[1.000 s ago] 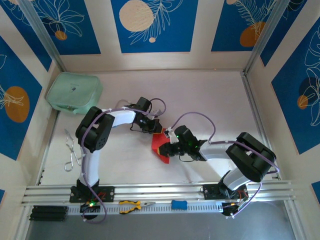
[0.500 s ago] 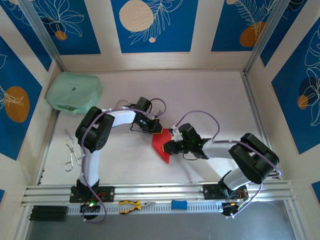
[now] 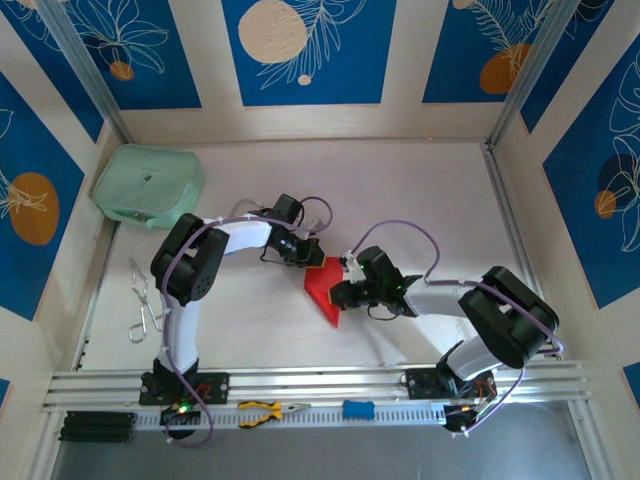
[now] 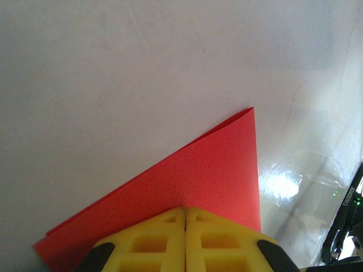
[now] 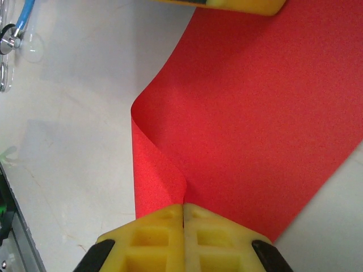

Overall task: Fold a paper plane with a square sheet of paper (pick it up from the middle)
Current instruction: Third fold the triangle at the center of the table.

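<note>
Top external view: the square sheet of paper (image 3: 318,288), partly folded, lies near the middle of the desk (image 3: 430,200). Left fingers (image 4: 161,243) are clenched on one edge; right fingers (image 5: 156,238) pinch, seemingly, a curled fold.

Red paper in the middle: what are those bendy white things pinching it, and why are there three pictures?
Those are two robot arms bolted to a pale table. One picture looks down from above. The other two come from small cameras on the wrists, so everything looks very close. The left gripper and the right gripper are both closed on the thin bright red paper, which is partly folded and curls up beside the right one. Also there: a mint-green pouch in the far left corner and yellow-handled pliers by the arm bases.
</note>
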Robot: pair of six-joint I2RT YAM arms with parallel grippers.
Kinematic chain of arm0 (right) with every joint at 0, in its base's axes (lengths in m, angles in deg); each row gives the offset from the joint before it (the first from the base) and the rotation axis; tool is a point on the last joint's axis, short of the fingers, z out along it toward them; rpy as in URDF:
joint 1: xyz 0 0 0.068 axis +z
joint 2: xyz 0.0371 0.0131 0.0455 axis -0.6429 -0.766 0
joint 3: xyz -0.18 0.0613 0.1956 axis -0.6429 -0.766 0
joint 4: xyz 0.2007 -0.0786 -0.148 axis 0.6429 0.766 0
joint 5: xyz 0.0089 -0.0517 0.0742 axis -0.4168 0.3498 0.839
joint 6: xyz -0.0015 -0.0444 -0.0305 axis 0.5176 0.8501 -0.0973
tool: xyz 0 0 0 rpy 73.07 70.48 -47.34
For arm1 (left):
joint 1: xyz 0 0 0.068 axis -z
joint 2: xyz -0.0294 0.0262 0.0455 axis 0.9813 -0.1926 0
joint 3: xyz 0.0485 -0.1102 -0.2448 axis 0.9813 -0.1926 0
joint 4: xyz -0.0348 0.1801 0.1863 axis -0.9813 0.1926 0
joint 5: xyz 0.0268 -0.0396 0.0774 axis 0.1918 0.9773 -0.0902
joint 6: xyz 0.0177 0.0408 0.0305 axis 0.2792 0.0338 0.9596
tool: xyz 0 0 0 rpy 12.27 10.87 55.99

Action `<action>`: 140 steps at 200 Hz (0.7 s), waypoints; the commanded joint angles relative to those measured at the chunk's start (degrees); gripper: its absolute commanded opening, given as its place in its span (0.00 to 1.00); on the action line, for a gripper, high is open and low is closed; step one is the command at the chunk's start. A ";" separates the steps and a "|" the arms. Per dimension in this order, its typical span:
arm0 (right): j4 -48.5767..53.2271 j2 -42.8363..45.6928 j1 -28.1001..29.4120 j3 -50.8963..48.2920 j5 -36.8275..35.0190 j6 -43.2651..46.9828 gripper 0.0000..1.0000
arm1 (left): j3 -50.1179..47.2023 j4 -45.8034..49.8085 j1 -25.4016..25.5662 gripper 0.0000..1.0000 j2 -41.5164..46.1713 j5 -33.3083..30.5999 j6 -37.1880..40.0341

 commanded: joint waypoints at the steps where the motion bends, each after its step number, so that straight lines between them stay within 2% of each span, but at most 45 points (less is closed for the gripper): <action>1: 1.36 -1.48 -0.30 2.02 -0.63 2.02 0.00 | -1.67 3.47 0.27 0.09 -0.23 -3.27 1.11; 140: 4.07 -2.80 -0.31 3.84 -4.11 2.94 0.00 | -1.58 4.03 0.20 0.09 0.65 -3.46 1.07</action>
